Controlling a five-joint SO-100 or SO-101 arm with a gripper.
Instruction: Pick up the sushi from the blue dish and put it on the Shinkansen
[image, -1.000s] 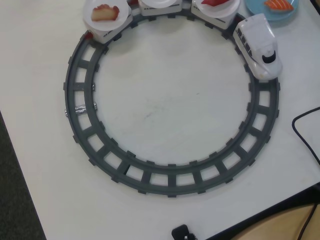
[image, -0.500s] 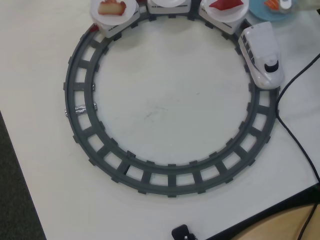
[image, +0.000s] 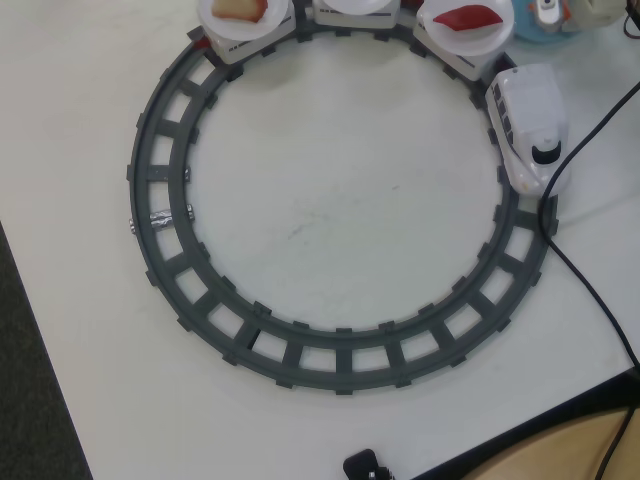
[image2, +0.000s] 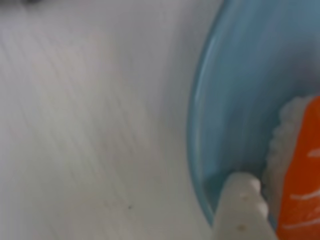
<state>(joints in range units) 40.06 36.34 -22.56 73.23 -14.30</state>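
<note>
In the wrist view the sushi (image2: 300, 170), an orange topping with pale stripes on white rice, lies on the blue dish (image2: 235, 90) at the lower right. One white finger (image2: 240, 205) of my gripper stands on the dish, right against the left side of the rice. The other finger is out of frame, so I cannot tell how the jaws stand. In the overhead view the blue dish (image: 545, 30) shows only as a sliver at the top edge. The Shinkansen (image: 527, 125) sits on the track at the right, nose toward the bottom, pulling cars with white plates.
A grey ring of track (image: 340, 360) fills the white table. The car plates hold a red piece (image: 468, 17) and a tan-and-red piece (image: 238, 10); a third plate (image: 358, 5) is cut off. A black cable (image: 590, 280) runs down the right side.
</note>
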